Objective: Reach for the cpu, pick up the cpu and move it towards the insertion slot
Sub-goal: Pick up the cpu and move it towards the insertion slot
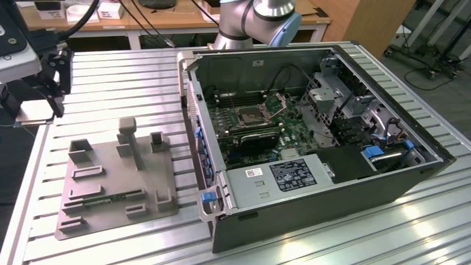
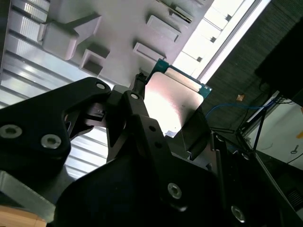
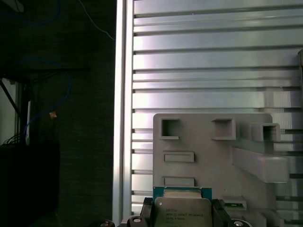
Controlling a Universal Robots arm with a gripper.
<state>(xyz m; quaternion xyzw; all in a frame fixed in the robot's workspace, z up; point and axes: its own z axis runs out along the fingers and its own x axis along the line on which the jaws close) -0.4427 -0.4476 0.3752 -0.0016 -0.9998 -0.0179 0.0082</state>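
The cpu (image 1: 32, 114), a flat square chip with a silvery top, hangs in the air over the exterior view's left table edge. My gripper (image 1: 43, 109) is shut on it, one black finger at each side. In the first wrist view the cpu (image 3: 182, 212) sits between the fingertips (image 3: 147, 211), above the grey fixture plate (image 3: 203, 146). The second wrist view shows the cpu's shiny face (image 2: 174, 100) clamped in the gripper (image 2: 173, 113). The insertion slot (image 1: 253, 115), a square socket with a metal frame, lies on the green board inside the open computer case, far off toward the exterior view's right.
A grey fixture plate (image 1: 110, 176) with raised blocks and a green memory stick (image 1: 112, 197) lies on the ribbed metal table (image 1: 118, 77). The open computer case (image 1: 368, 182) has upright walls around the board. The arm's base (image 1: 257, 22) stands behind the case.
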